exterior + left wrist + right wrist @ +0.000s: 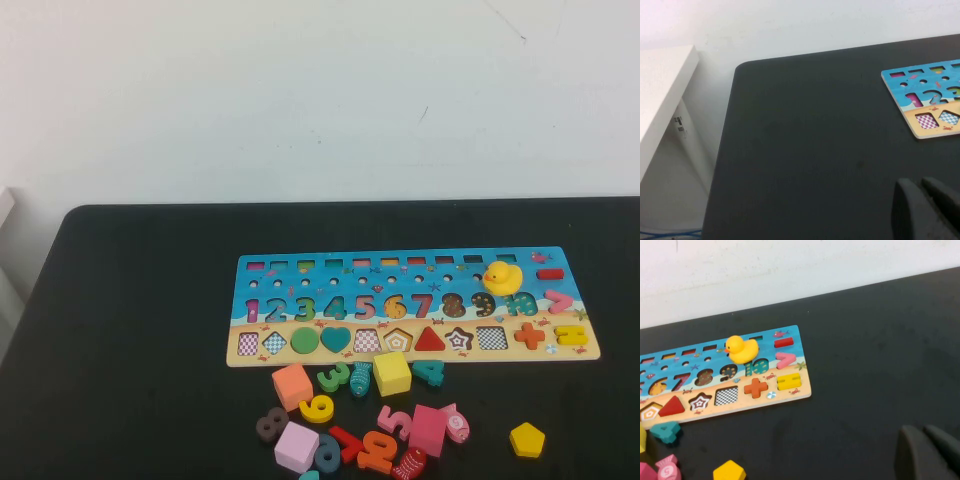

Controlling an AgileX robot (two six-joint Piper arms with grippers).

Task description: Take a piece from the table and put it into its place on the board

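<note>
The long puzzle board [415,270] lies mid-table, with number and shape slots, several of them filled. Loose pieces lie in front of it: an orange cube [292,386], a yellow cube [392,373], a pink square [428,430], a yellow pentagon [527,439], a teal 4 [428,372], a green 3 [334,377] and several more numbers and fish. Neither arm shows in the high view. My left gripper [917,182] is shut and empty over bare table, left of the board [912,117]. My right gripper [921,430] is shut and empty, right of the board [802,390].
A yellow rubber duck [502,277] stands on the board's right part and also shows in the right wrist view [741,349]. The black table ends at a white wall behind. A white shelf [665,85] stands beyond the table's left edge.
</note>
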